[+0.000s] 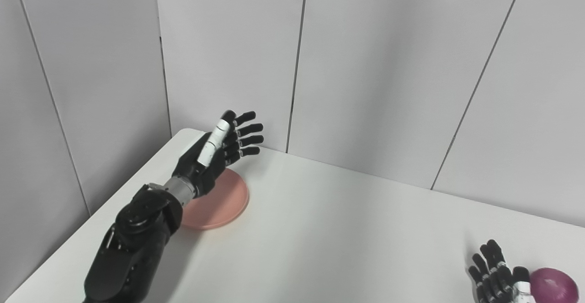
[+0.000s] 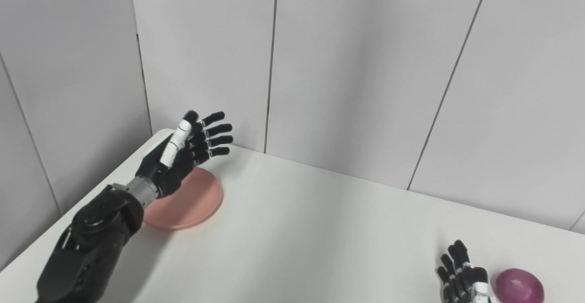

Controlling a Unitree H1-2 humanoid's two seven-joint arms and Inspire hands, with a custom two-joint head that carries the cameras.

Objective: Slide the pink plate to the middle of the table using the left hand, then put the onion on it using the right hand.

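A pink plate (image 1: 224, 202) lies flat near the table's far left corner. My left hand (image 1: 219, 150) hovers above its far rim, open, fingers spread and pointing right, holding nothing; arm and wrist hide the plate's left part. A purple onion (image 1: 554, 285) rests at the bottom right. Just left of it, at the picture's bottom edge, my right hand (image 1: 496, 275) is open with fingers pointing up, empty and apart from the onion.
The white table (image 1: 329, 230) spreads between plate and onion. Grey wall panels (image 1: 365, 65) stand close behind the table's far edge and along its left side, right beside the left hand.
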